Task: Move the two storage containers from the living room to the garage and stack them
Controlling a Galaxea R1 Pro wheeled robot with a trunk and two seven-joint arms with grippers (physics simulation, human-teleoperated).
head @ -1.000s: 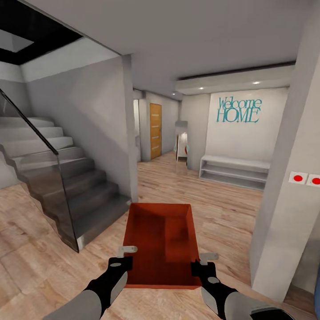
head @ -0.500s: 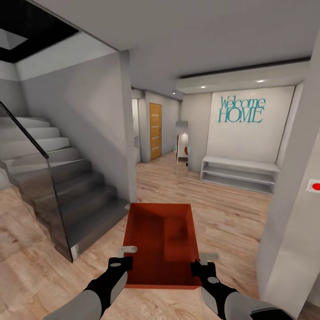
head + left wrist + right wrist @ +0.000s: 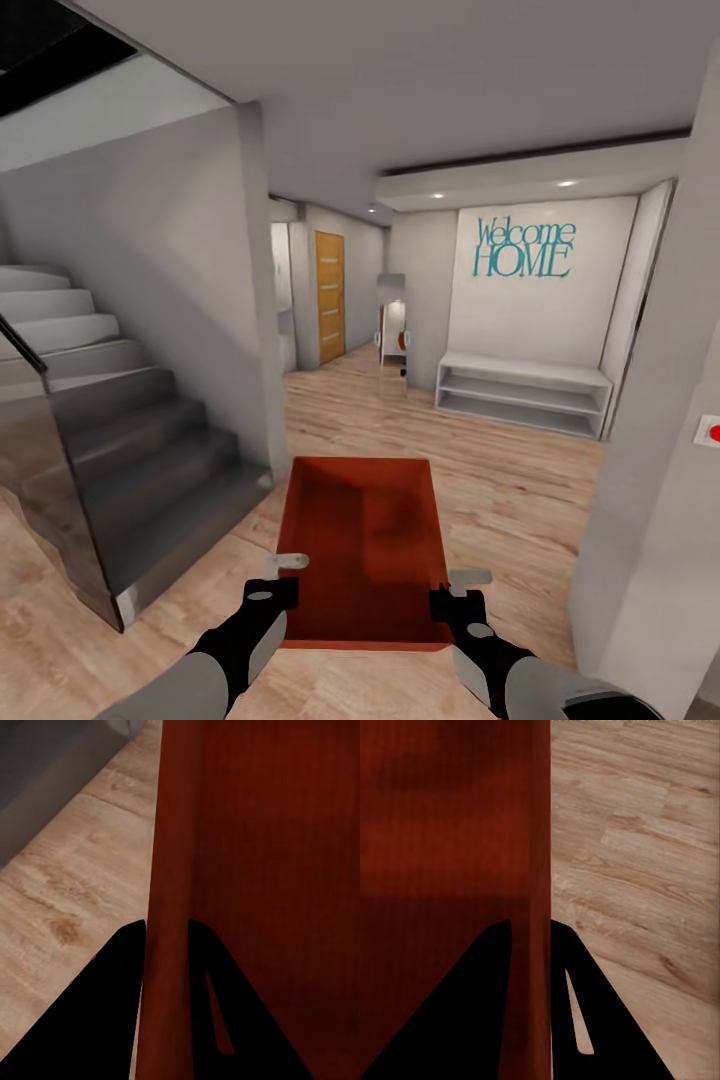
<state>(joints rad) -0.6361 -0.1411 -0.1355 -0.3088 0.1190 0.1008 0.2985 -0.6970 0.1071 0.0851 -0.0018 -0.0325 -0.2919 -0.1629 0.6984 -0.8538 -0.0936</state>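
beside staircase (image 3: 130,450), container (image 3: 362,545), apparently gripped

Wood-plank floor (image 3: 500,500), grey staircase (image 3: 120,430), white bench (image 3: 523,393)

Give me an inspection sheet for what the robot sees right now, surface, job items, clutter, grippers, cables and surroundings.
Surface: light wood plank floor.
Job's things: one red-orange storage container, open-topped and empty, carried in front of the robot.
Clutter: nothing seen.
Grippers: left gripper shut on the container's side wall; right gripper shut on the opposite wall.
Cables: nothing seen.
Surroundings: grey staircase at left, white bench shelf under a Welcome HOME sign, wooden door down the hallway.
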